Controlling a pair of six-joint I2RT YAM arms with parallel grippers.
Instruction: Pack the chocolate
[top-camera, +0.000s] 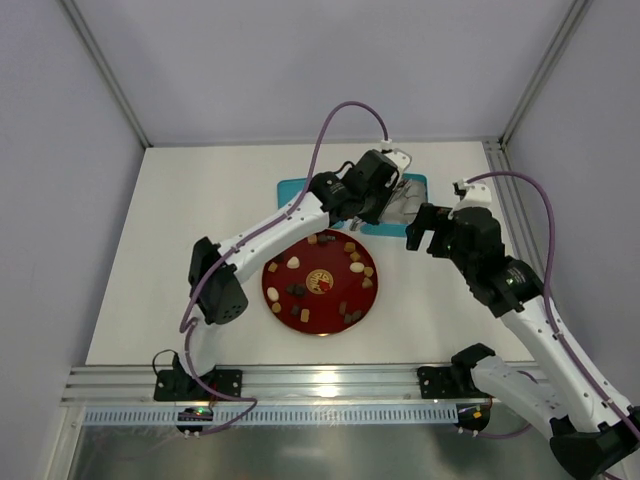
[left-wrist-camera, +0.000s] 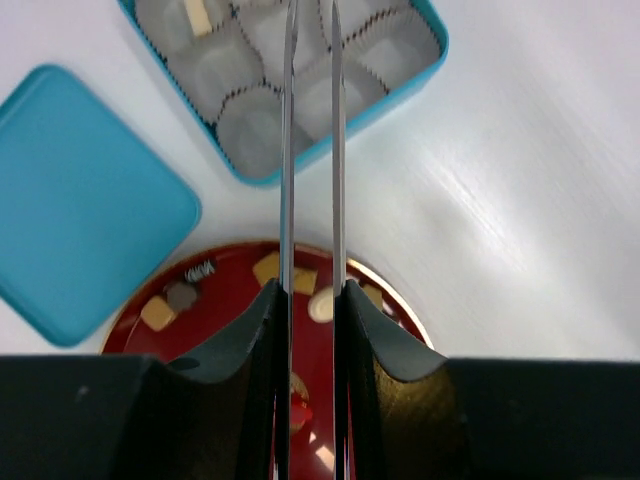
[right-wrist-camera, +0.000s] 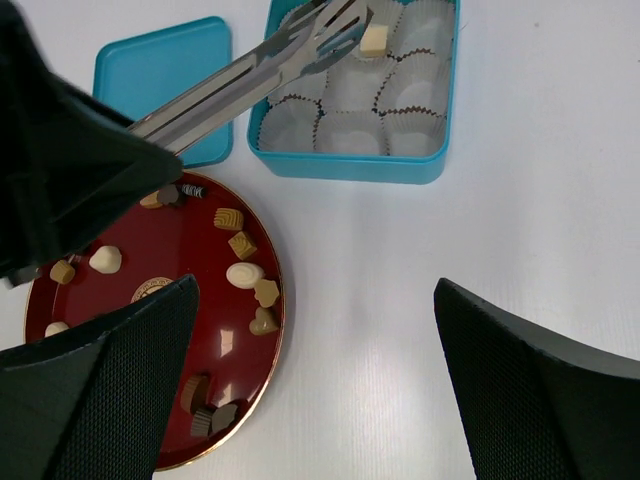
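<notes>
Left gripper (left-wrist-camera: 312, 295): clamped on the handle end of the tongs (right-wrist-camera: 230, 85). You are working the blades through its fingers, probably because the pieces are too small for those fingers alone.
Tongs: stretched out over the tin (right-wrist-camera: 350, 167), blades close together, with a cream-tan piece held at their tips.
Tin: open, near the tabletop's (top-camera: 180, 220) far edge, right of its middle. It is lined with paper cups (right-wrist-camera: 350, 130), each meant for one piece.
Lid (right-wrist-camera: 150, 60): flat on the tabletop just left of the tin, so the way from plate to tin is unobstructed.
Chocolate (right-wrist-camera: 245, 274): nearly all of it lies scattered round the red plate (right-wrist-camera: 180, 250) at the middle of the tabletop. One cream-tan piece (right-wrist-camera: 373, 40) sits in a cup, and another is held between the tong tips.
Right gripper (right-wrist-camera: 315, 290): spread wide, grasping nothing. It hangs over the tabletop beside the plate's right rim, near the tin but apart from it, and seems parked out of your left arm's way.
Progress: early by my reading — one cup filled, the others bare.
Next move: lower the held piece into an empty cup and let it go.
Risk: too narrow a blade gap will push an oval piece instead of straddling it.
</notes>
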